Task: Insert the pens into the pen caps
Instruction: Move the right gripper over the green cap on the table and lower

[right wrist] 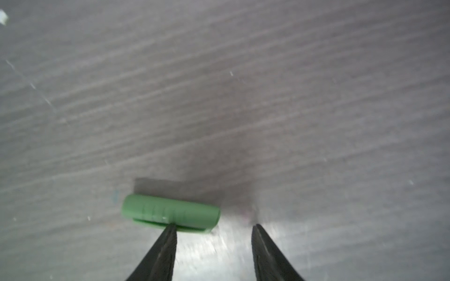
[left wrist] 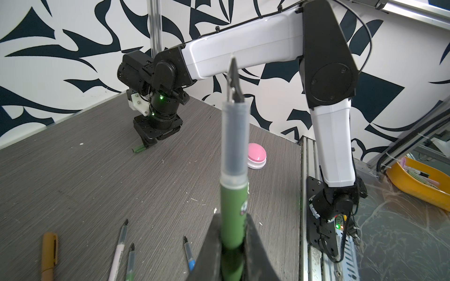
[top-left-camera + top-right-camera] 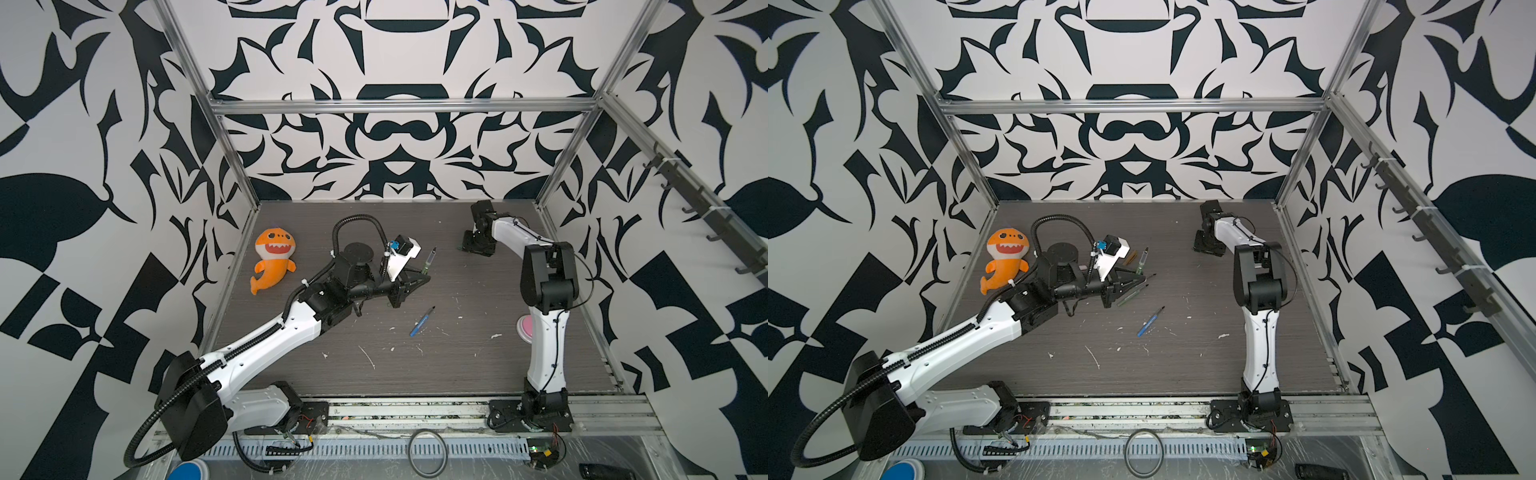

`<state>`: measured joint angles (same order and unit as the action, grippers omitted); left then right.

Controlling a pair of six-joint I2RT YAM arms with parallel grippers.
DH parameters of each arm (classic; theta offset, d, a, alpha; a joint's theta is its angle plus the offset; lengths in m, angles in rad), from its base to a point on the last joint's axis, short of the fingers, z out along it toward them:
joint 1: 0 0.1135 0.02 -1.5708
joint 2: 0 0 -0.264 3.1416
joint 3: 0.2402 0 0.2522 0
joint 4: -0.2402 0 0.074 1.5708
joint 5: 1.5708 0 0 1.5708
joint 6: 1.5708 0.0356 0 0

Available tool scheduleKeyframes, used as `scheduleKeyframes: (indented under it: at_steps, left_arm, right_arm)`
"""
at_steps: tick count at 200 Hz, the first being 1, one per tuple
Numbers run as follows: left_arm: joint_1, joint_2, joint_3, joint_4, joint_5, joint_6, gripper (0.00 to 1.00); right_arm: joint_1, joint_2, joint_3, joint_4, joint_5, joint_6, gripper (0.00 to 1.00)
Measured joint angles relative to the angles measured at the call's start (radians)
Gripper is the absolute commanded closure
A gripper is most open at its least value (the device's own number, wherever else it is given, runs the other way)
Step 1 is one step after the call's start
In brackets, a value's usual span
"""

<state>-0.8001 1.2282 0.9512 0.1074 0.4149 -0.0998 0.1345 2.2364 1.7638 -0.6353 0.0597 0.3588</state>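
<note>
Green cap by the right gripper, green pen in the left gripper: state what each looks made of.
The green cap looks like opaque moulded plastic, satin finish: even colour, fine moulded ridges, soft highlight. The green pen looks plastic: matte green barrel, then a translucent grey section with a dark core showing through; the tip material is unclear.

An orange shark plush point(image 3: 272, 259) lies at the far left of the grey wood-grain table point(image 3: 457, 365), with white scuffs point(image 3: 368, 357) strewn nearer the front than the plush, a pink dome button point(image 3: 524, 326) well apart from it across the table, and a blue disc point(image 3: 189, 471) off the front edge on the plush's side.
</note>
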Motion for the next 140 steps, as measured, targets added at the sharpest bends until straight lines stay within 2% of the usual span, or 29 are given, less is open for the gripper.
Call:
scheduleKeyframes:
  at_steps: [38,59,103,140]
  left_arm:
    - [-0.002,0.001,0.000,0.000,0.000,0.000,0.92]
    - [-0.003,0.004,0.000,0.000,0.000,0.000,0.92]
    - [-0.003,0.006,0.000,-0.001,0.000,0.003,0.92]
    - [-0.004,0.007,0.000,-0.001,0.000,0.004,0.92]
  right_arm:
    - [-0.004,0.057,0.082,-0.038,-0.005,-0.011,0.57]
    - [-0.004,0.064,0.100,-0.054,-0.023,-0.022,0.57]
    - [-0.004,0.023,0.082,-0.058,-0.047,-0.026,0.42]
    - [-0.006,-0.003,0.126,-0.055,-0.025,-0.006,0.39]
